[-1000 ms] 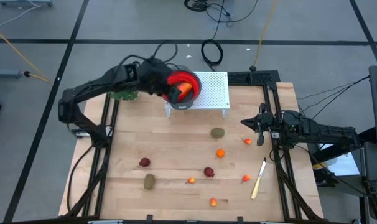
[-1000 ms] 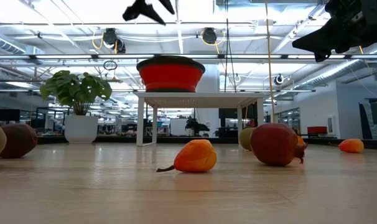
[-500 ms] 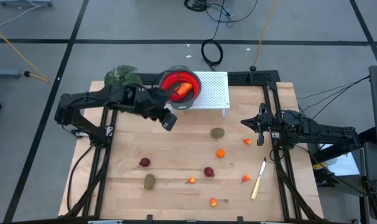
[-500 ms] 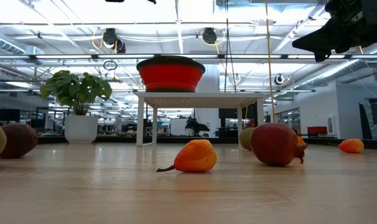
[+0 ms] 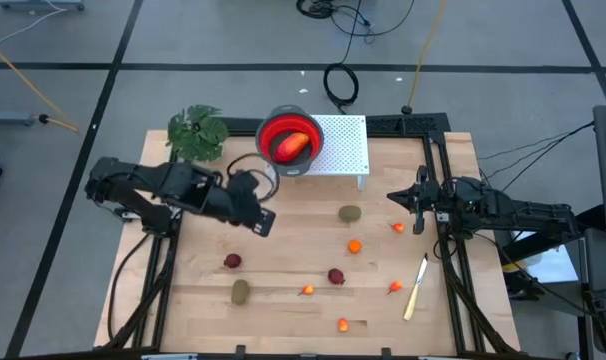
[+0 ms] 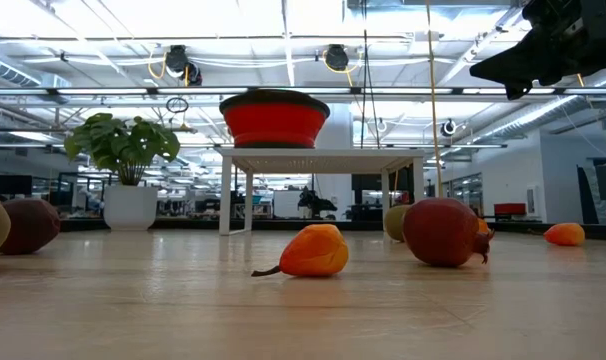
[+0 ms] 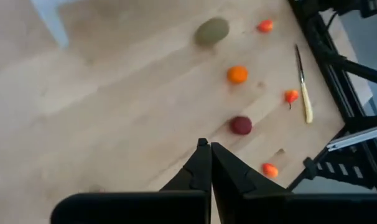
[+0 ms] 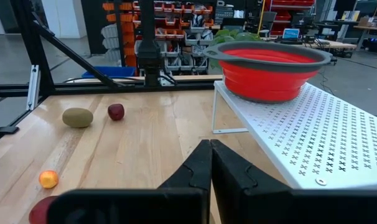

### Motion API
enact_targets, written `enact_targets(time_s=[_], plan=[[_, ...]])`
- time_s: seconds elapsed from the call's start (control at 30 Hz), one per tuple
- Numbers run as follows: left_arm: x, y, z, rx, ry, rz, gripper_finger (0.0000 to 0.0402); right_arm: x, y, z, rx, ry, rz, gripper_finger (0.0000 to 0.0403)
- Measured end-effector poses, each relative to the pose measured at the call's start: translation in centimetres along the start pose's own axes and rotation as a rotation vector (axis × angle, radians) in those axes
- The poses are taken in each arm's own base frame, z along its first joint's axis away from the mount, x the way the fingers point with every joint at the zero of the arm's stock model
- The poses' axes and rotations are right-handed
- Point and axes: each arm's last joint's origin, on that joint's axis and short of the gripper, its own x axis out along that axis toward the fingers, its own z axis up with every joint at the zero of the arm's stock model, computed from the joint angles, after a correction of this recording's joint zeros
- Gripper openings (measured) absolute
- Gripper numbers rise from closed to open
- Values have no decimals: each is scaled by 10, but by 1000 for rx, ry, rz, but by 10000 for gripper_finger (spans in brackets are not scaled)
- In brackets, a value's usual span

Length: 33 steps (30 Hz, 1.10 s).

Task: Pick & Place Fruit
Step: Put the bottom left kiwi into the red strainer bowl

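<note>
Left gripper (image 5: 266, 222) clenched empty just in front of the red bowl (image 5: 289, 143); one fruit (image 5: 293, 143) is in the bowl, so open wide before descending on the dark red fruit (image 5: 232, 261); right gripper (image 5: 419, 203) clenched, idle.

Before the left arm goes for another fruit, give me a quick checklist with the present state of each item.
1. Left gripper empty: ok, shut on nothing, over bare table.
2. Red bowl on white stand: ok, one red-orange fruit inside.
3. Fruit left to pick: ok, dark red fruit and olive fruit lie nearest.
4. Right gripper out of the way: ok, shut, at the right edge.
5. Knife apart from fruit: ok.
</note>
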Motion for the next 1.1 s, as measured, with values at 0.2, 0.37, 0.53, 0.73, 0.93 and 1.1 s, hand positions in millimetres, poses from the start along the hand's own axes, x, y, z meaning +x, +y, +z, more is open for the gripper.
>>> enact_targets(time_s=[0.2,0.37,0.53,0.73,0.93,1.1], plan=[[13,0,-29,-118,62,75,2,0,0,0,0,0,0,0],[30,3,-53,-209,132,145,4,0,0,0,0,1,0,0],[48,11,-76,-305,194,209,6,0,0,0,0,1,0,0],[66,24,-102,-407,270,299,2,0,0,0,0,1,0,0],[82,29,-126,-490,348,301,6,0,0,0,0,2,0,0],[91,30,-144,-547,375,247,6,0,0,0,0,2,1,0]])
